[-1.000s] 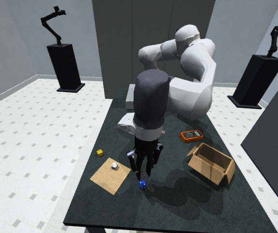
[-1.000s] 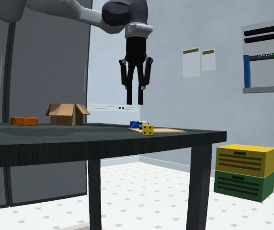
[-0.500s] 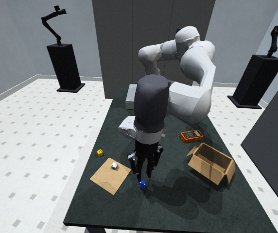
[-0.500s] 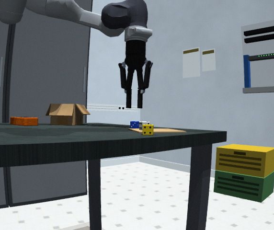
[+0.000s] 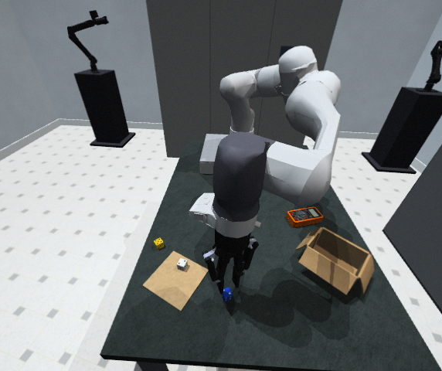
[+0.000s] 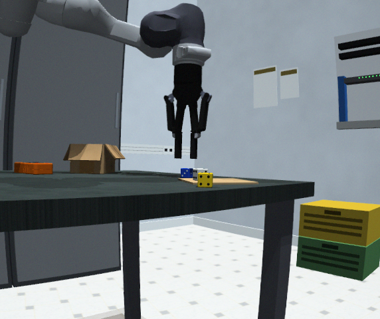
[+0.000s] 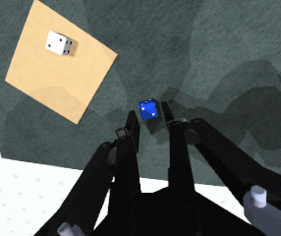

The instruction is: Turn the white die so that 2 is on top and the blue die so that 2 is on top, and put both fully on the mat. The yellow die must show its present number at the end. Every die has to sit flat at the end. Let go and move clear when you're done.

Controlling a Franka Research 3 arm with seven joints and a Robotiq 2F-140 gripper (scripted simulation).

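The blue die [image 5: 226,294] sits flat on the dark table, just right of the tan mat [image 5: 175,279] and off it. It also shows in the wrist view [image 7: 148,109] and the side view [image 6: 186,172]. The white die [image 5: 181,263] [image 7: 60,43] sits flat on the mat near its far corner. The yellow die [image 5: 158,243] [image 6: 204,179] sits off the mat near the table's left edge. My gripper [image 6: 185,154] hangs straight above the blue die, a little way over the table. Its fingers are narrowed to a small gap and hold nothing [image 7: 149,118].
An open cardboard box [image 5: 334,259] stands upright at the right. An orange multimeter [image 5: 304,216] lies behind it. A grey block [image 5: 209,153] stands at the table's rear by the arm's base. The table's left edge runs close to the mat.
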